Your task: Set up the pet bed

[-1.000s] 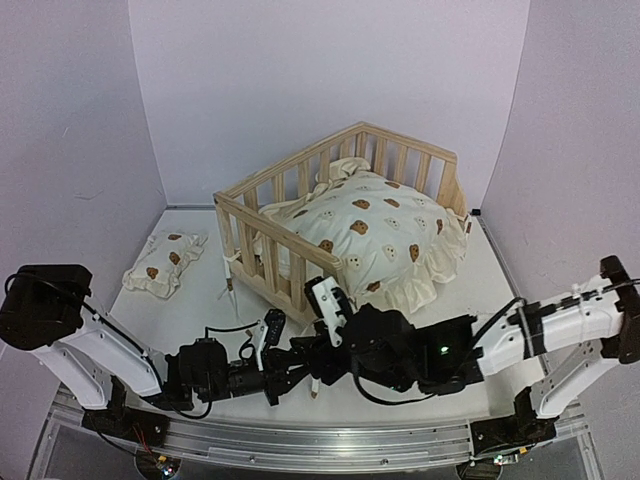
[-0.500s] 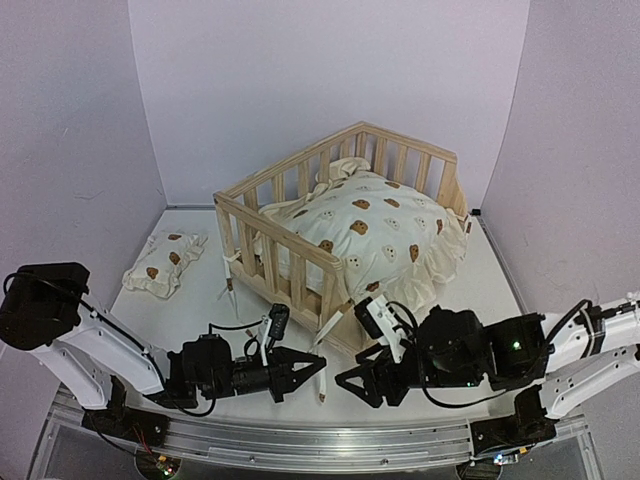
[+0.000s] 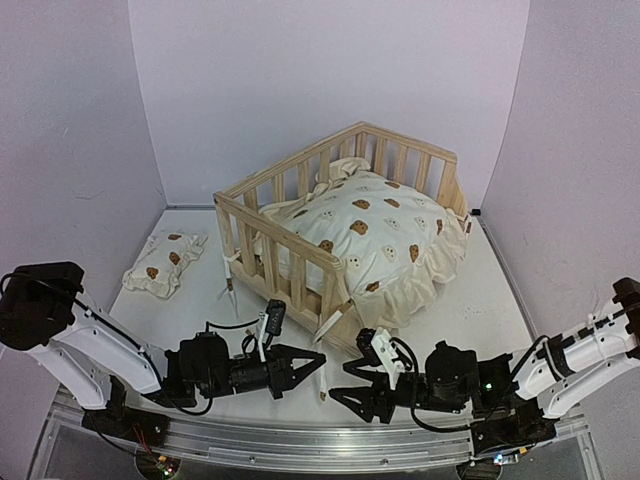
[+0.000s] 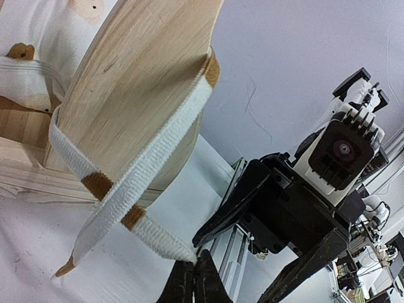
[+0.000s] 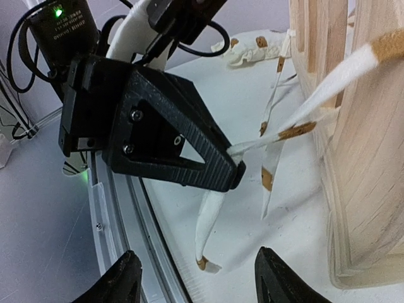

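Left pincer [image 3: 317, 364] was clamped shut on the white tie [image 4: 136, 189] that wrapped round the frame's corner post. The frame [image 3: 290, 262] with its cushion [image 3: 385, 235] sat just beyond that pincer. Right pincer [image 3: 342, 380] faced it with jaws wide, holding nothing; the pillow [image 3: 165, 262] lay well off to the left

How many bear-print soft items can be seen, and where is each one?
2. The large ruffled cushion lies in the wooden frame, hanging over its open side. The small pillow lies on the table, left of the frame. More could be hidden behind the frame.
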